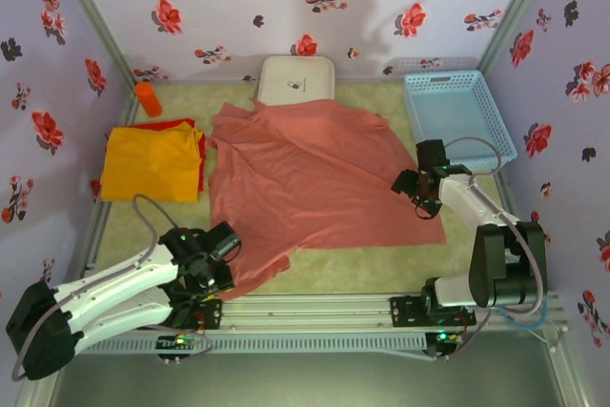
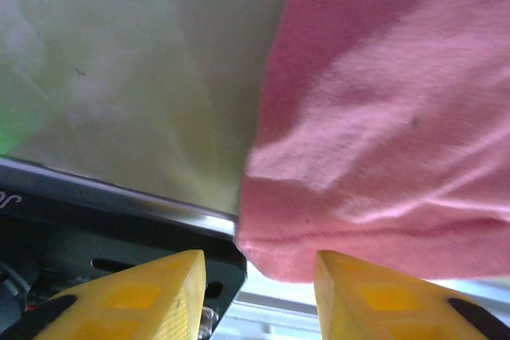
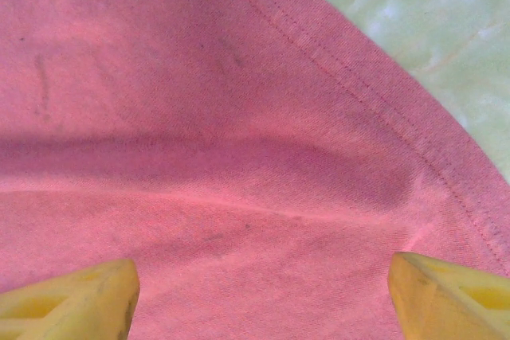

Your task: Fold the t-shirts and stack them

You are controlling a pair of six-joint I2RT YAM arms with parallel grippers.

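Observation:
A dusty salmon-pink t-shirt [image 1: 315, 178] lies spread and creased across the middle of the table. A folded yellow-orange t-shirt [image 1: 152, 164] lies to its left, with a red one [image 1: 200, 176] showing at its edge. My left gripper [image 1: 205, 269] is at the pink shirt's near-left corner. In the left wrist view the pink hem [image 2: 319, 236] sits just above the gap of that gripper [image 2: 259, 276], whose jaws stand apart. My right gripper [image 1: 419, 193] hovers over the shirt's right side. Its jaws [image 3: 263, 292] stand wide open over the pink cloth [image 3: 239, 117], close to the stitched hem.
A white rounded box [image 1: 296, 78] sits at the back centre and a light blue basket [image 1: 457, 116] at the back right. An orange cylinder [image 1: 148, 99] stands at the back left. The metal rail [image 1: 324, 312] runs along the near edge, right under my left gripper.

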